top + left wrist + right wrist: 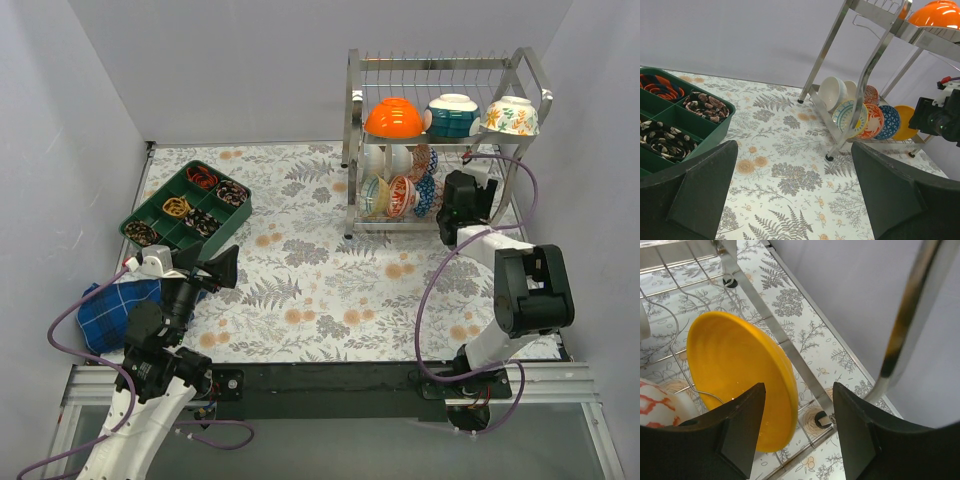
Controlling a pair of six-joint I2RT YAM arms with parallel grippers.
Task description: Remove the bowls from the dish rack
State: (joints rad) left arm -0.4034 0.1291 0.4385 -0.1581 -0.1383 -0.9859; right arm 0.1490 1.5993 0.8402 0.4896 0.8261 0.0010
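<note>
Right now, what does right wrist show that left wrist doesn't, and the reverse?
Only right wrist: the right tool close up, one finger on either side of the yellow bowl rim; contact is unclear.
Only left wrist: the left tool wide open and holding nothing, the green tray, the orange bowl on the top tier, and the whole lower-tier row of bowls standing on edge.
Both: the yellow bowl, the red-patterned bowl beside it, the dish rack frame, and the floral table cover.
</note>
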